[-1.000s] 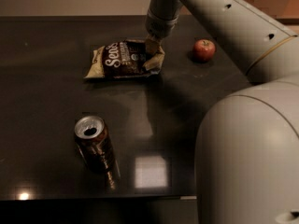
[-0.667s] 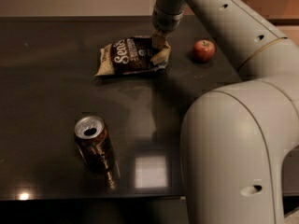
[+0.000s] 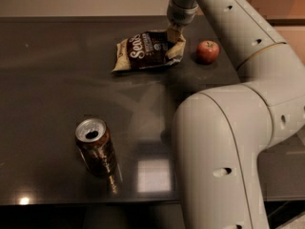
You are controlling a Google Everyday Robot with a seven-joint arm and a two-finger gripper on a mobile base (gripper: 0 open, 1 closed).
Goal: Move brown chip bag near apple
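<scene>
Brown chip bag (image 3: 145,51): seems light, soft and crinkly, easy to squash. Best to pinch at a tan end, not the middle. Lies far back on the tabletop (image 3: 57,89), just left of the apple (image 3: 208,51), not touching. End effector (image 3: 175,38): clenched on the bag's right end.

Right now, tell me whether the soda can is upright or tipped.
Upright: the soda can stands on its base, open top up. The tool grips the brown chip bag beside the apple.
</scene>
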